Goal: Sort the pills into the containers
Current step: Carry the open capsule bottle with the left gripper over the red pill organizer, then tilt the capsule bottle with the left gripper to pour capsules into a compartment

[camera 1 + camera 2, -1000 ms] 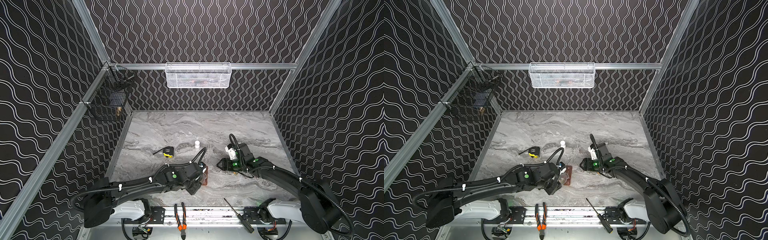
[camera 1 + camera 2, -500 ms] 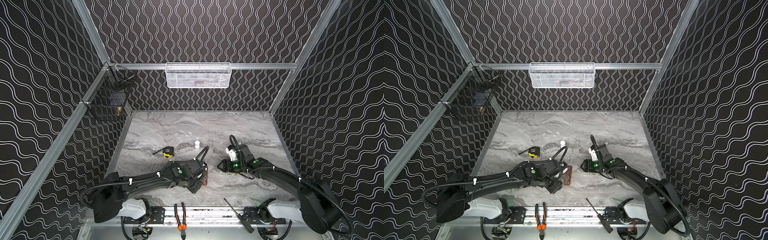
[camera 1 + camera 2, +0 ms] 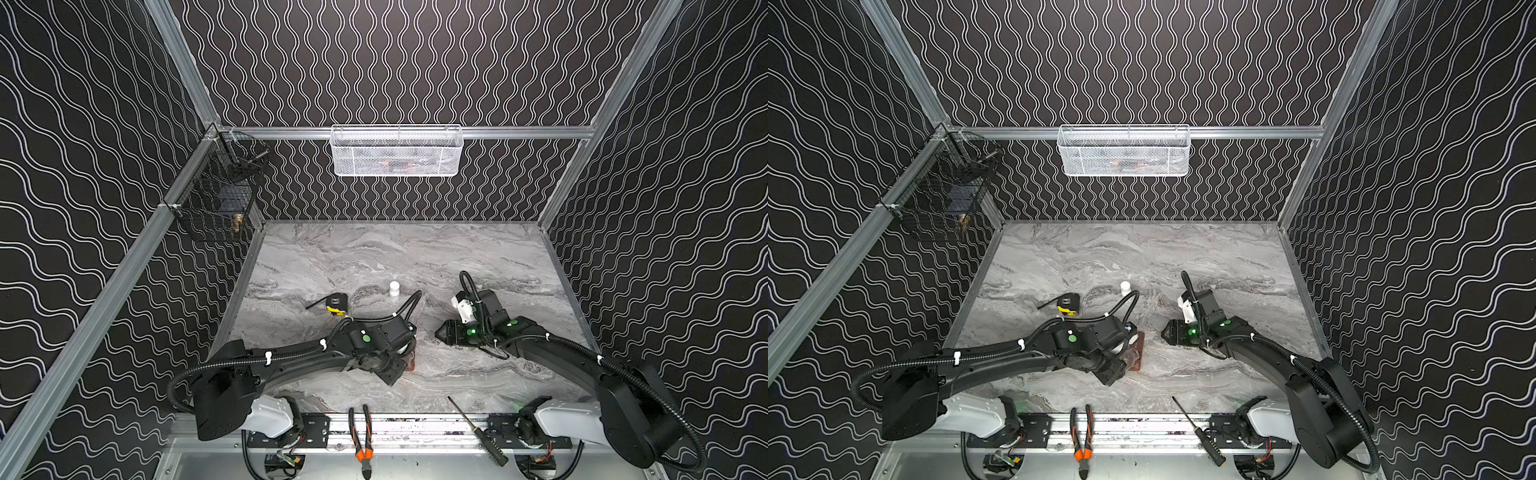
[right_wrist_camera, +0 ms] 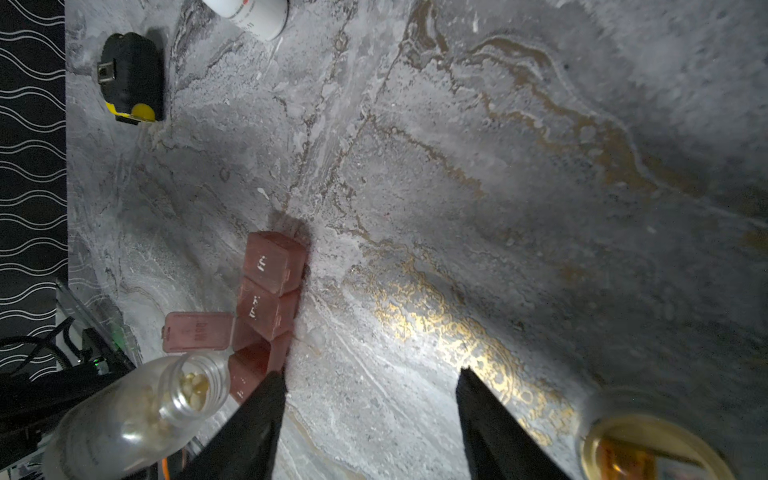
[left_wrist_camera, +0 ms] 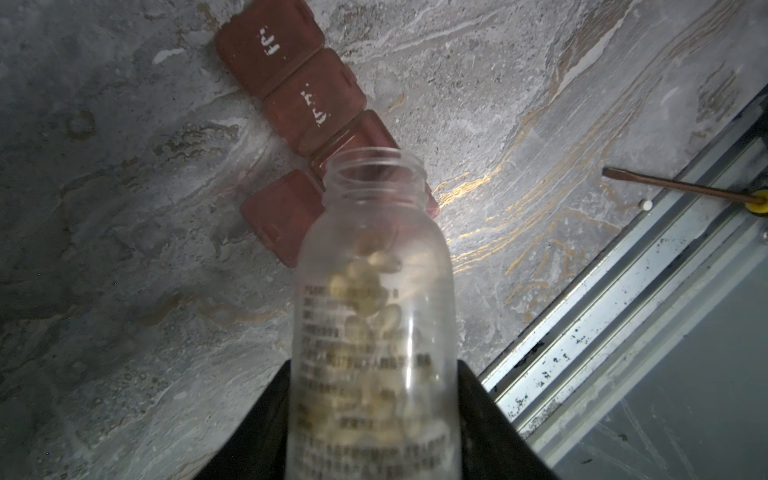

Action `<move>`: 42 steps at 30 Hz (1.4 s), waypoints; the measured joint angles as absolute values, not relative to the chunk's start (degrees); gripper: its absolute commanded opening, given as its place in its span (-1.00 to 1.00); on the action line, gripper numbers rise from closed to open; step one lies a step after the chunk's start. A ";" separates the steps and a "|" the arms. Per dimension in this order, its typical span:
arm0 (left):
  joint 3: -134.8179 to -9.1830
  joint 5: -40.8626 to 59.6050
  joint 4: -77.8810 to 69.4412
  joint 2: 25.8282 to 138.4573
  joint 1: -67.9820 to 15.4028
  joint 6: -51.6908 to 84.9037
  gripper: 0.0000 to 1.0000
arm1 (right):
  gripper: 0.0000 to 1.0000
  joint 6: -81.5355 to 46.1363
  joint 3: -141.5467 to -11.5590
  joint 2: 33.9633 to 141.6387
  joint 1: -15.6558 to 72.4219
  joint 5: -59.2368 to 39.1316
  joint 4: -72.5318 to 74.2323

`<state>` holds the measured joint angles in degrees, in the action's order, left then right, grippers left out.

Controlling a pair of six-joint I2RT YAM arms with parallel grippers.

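Note:
The containers [image 5: 291, 83] [image 4: 266, 299] [image 3: 1138, 347] are a reddish-brown strip of joined square compartments flat on the marble table. One lid [image 4: 197, 332] [image 5: 276, 212] is flipped open to the side. My left gripper [image 5: 374, 368] [image 3: 1124, 354] is shut on a clear uncapped bottle [image 5: 374, 316] [image 4: 133, 415] of pale yellow pills [image 4: 195, 384]. The bottle is tipped with its mouth over the strip by the open compartment. My right gripper [image 4: 370, 372] [image 3: 442, 332] is open and empty, with one fingertip [image 4: 276, 380] close beside the strip's end.
A loose white pill [image 5: 645, 204] lies by the front rail near a screwdriver [image 5: 681, 189] [image 3: 478, 430]. A black and yellow tape measure [image 3: 336, 303] and a white bottle [image 3: 394, 288] stand further back. An amber jar [image 4: 648, 444] sits beside my right gripper. Pliers [image 3: 360, 436] lie on the rail.
The left arm's elbow has swung to the right and its wrist has turned with the bottle above the strip. The right arm has not moved.

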<state>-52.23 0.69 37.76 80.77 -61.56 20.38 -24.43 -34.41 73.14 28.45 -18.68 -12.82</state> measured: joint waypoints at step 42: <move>-63.68 0.93 48.77 89.54 -61.56 21.21 -1.00 | 0.35 -23.92 -33.01 71.77 28.27 -18.87 -12.56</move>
